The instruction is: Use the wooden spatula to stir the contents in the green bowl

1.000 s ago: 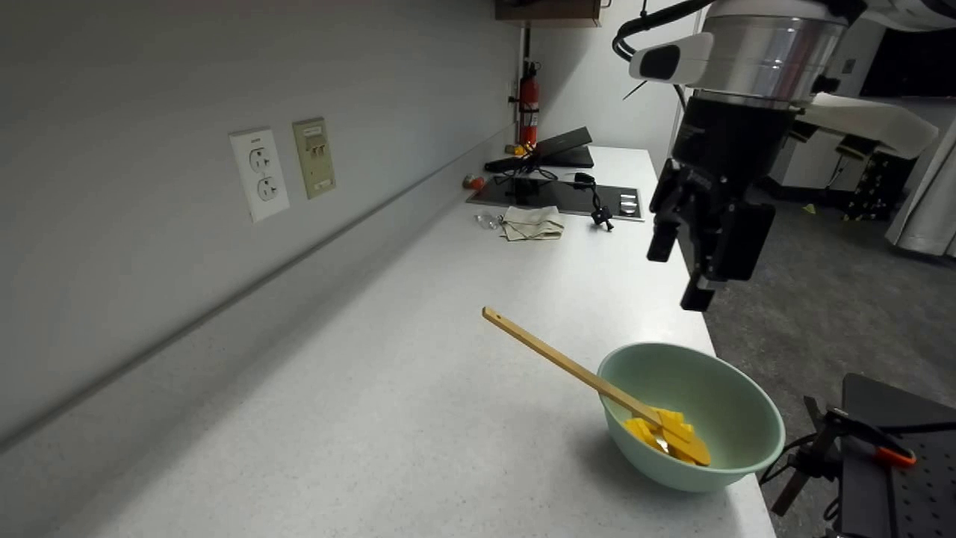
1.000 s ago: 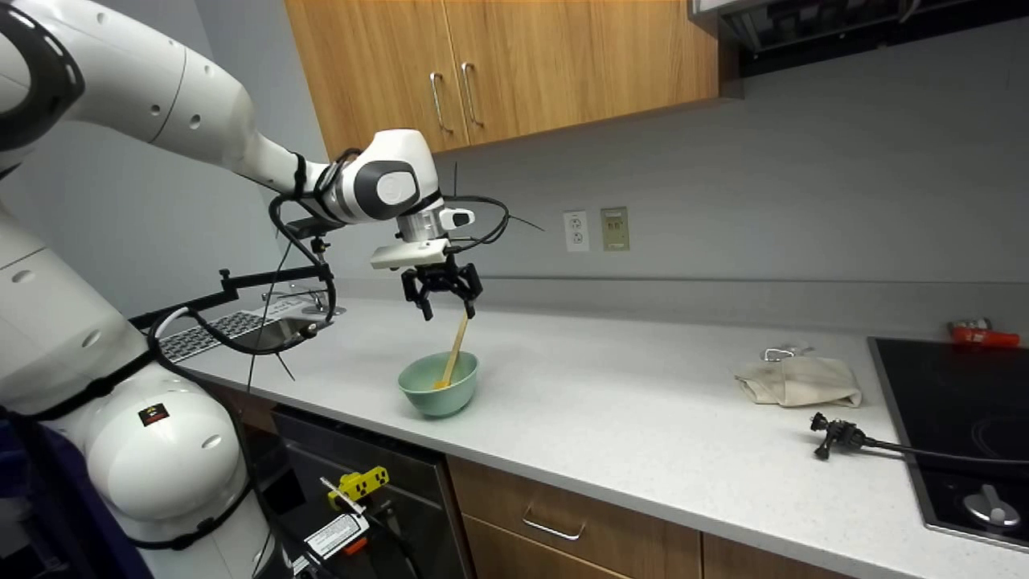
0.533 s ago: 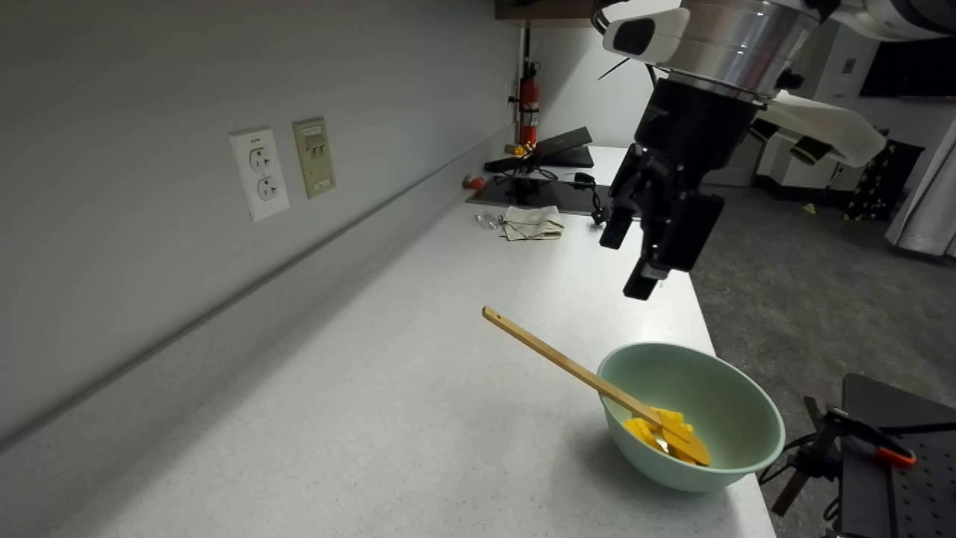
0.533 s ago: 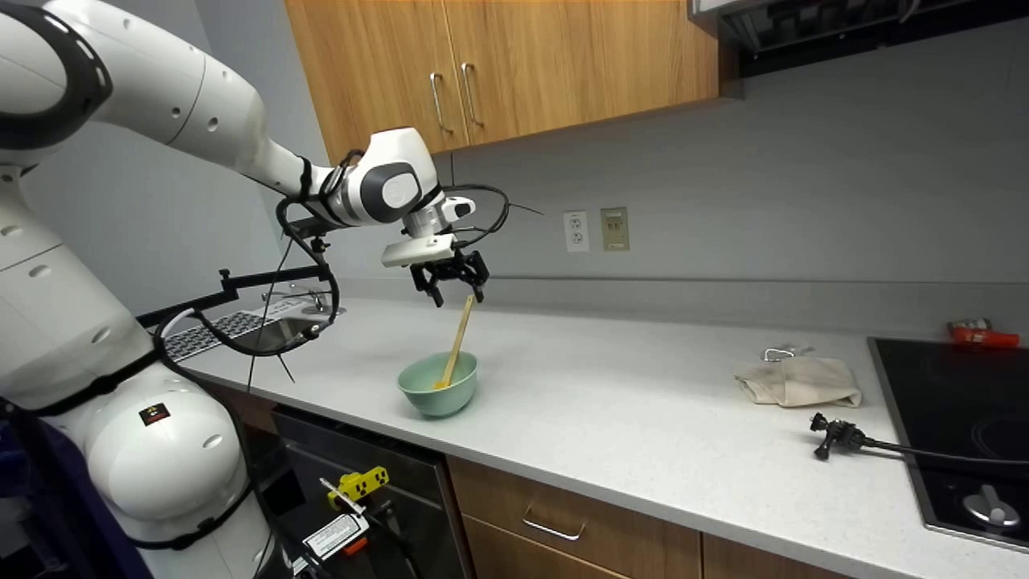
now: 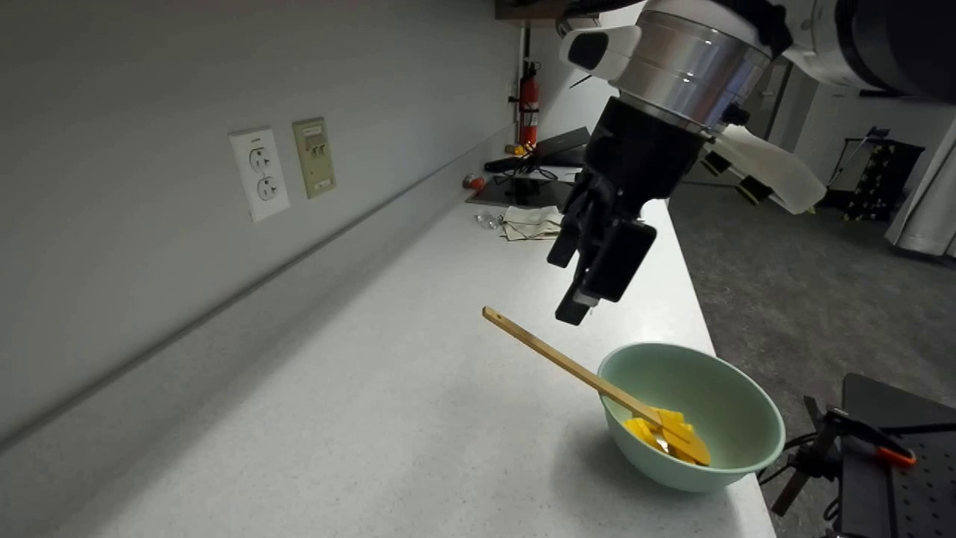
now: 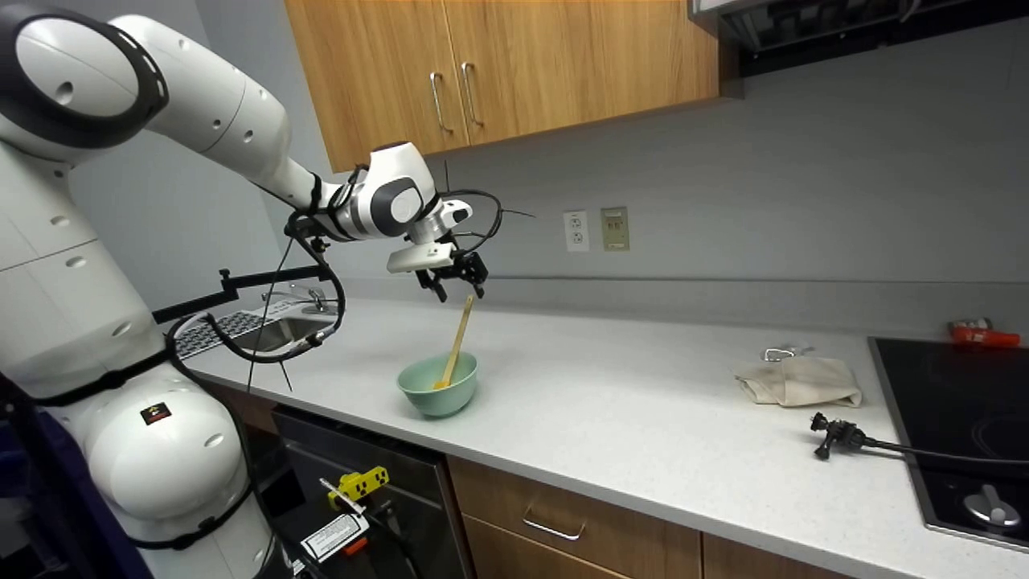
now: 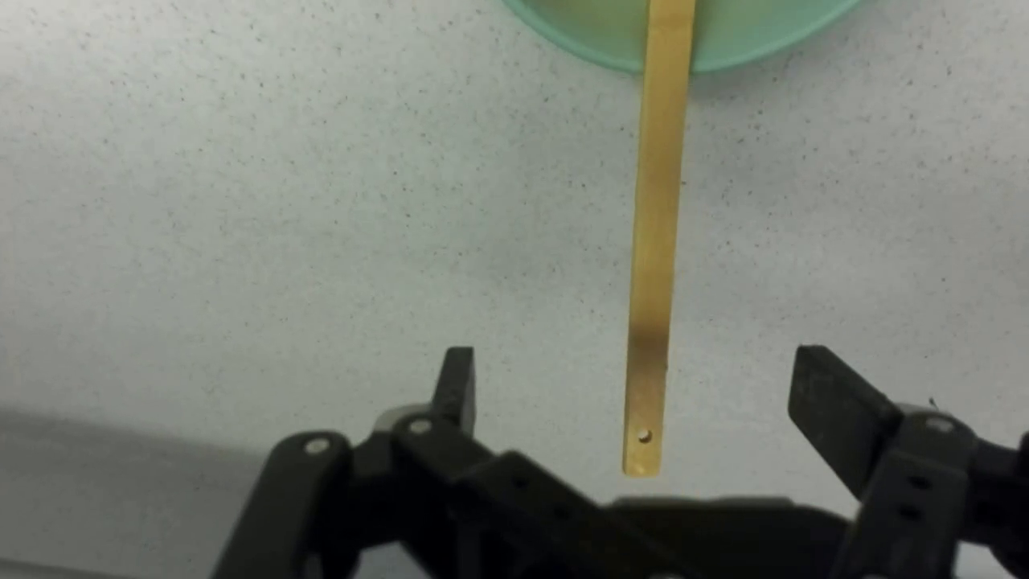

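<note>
Gripper [image 7: 635, 362] spread wide, empty; wrist view: wooden spatula [image 7: 659, 209] framed between jaws. Even left and right gaps as you descend; pinch without rocking the green bowl [image 5: 736, 403].

Green bowl [image 5: 724, 396]: I count one; round, pale mint, smooth plain walls; upright on countertop [image 5: 418, 388], near its edge.
Wooden spatula [image 5: 590, 376]: one; light tan, long flat handle, small hole near free end, clear in my wrist view; tilted, blade down in bowl, handle leaning over rim, free end raised outside.
Contents [image 5: 640, 430]: bright yellow pieces, loose heap at bowl bottom, partly under blade.
</note>
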`<move>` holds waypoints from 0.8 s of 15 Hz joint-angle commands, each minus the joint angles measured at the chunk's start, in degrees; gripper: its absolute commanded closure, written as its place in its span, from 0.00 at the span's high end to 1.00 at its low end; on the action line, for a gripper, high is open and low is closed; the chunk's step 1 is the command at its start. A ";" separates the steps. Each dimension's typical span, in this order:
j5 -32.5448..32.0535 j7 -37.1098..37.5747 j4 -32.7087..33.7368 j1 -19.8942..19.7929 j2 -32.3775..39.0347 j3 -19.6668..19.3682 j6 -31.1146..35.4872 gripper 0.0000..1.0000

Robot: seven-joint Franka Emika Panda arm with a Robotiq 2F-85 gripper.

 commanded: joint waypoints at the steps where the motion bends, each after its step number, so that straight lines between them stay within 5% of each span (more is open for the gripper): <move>1: -3.55 7.44 1.37 -0.15 2.30 2.22 4.14 1.00; 6: -7.14 14.52 1.34 -0.35 4.14 3.64 6.82 1.00; 12: -4.11 11.87 1.93 0.13 6.50 2.81 8.62 1.00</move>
